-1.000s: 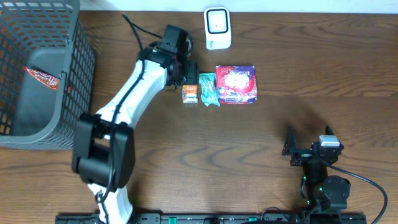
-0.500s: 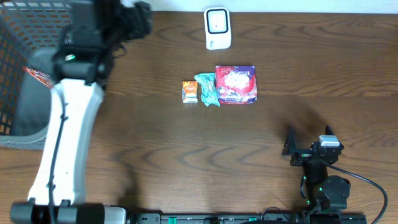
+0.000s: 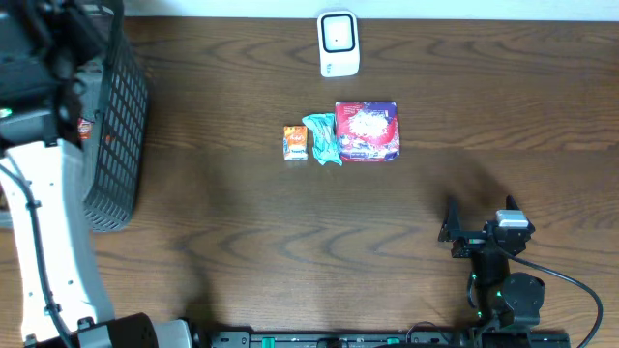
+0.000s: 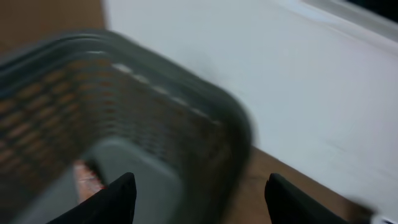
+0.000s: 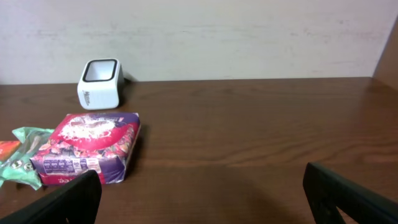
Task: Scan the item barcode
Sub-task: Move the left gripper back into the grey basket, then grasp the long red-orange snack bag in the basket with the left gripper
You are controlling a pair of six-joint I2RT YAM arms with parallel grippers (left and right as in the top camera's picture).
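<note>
Three items lie in a row mid-table: a small orange packet, a green packet and a purple-and-red box. The white barcode scanner stands behind them at the table's far edge. My left arm reaches over the grey basket at the far left. Its wrist view is blurred; there my left gripper is open above the basket with nothing between the fingers. My right gripper rests open near the front right, facing the box and the scanner.
An orange-red packet lies inside the basket, also visible from overhead as a red patch. The white wall runs right behind the scanner. Bare brown tabletop stretches between the items and the right arm's base.
My left arm has swung from beside the items near the scanner far to the left, and now hangs over the basket. The three items and the right arm have not moved.
</note>
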